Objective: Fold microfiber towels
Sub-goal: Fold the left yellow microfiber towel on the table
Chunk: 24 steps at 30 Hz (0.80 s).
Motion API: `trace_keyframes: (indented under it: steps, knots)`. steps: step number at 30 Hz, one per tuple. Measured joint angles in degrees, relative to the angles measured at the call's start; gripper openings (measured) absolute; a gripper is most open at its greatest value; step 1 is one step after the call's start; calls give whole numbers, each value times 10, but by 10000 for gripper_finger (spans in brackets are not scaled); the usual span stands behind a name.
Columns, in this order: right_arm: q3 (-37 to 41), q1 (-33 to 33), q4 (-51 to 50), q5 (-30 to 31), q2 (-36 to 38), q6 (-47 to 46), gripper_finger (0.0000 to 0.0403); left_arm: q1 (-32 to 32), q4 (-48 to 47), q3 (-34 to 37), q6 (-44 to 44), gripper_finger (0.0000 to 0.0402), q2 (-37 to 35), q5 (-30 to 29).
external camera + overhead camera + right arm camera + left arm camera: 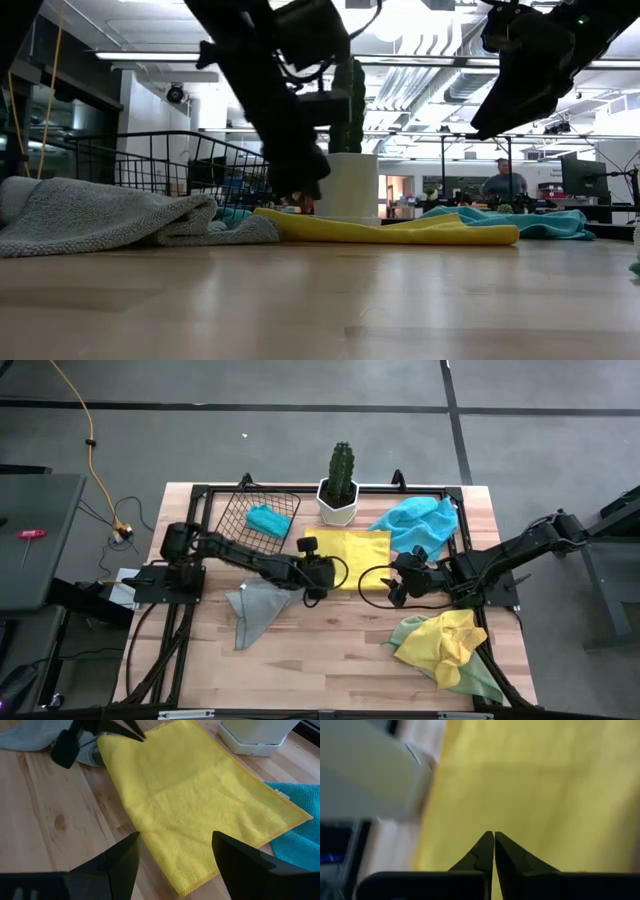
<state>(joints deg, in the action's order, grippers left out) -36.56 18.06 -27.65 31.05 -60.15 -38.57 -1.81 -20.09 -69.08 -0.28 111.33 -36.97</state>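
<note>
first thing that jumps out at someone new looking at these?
The yellow towel spread flat mid-table, in front of the potted cactus, with both arms converging on it. The left gripper has its jaws shut at the towel's near-left corner, while the right gripper hovers above the opposite edge with jaws open. Next, the crumpled yellow-and-green pile at the near right.

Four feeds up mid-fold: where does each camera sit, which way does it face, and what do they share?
High: above the table, looking straight down; both arms, left gripper, right gripper.
Low: table-top height, looking level across; both arms drop in from above.
Left wrist: looks past its shut fingers onto the cloth.
Right wrist: looks past its open fingers over the table.
Shared: all four show the spread yellow towel; high, low and right wrist show the white cactus pot.
</note>
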Motion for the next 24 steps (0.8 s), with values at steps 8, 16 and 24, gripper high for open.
trace_keyframes:
  steps: [8, 16, 24]
  knots:
    - [0, 0, 0, 0, 0, 0, 238, 25, -77, 0, -83, 1, 4, 75]
    - [0, 0, -3, -58, 0, -21, 238, 76, -55, 0, -86, 0, 17, 127]
    - [0, 4, -10, -116, -9, -65, 238, 154, -72, 0, -101, 0, 17, 135]
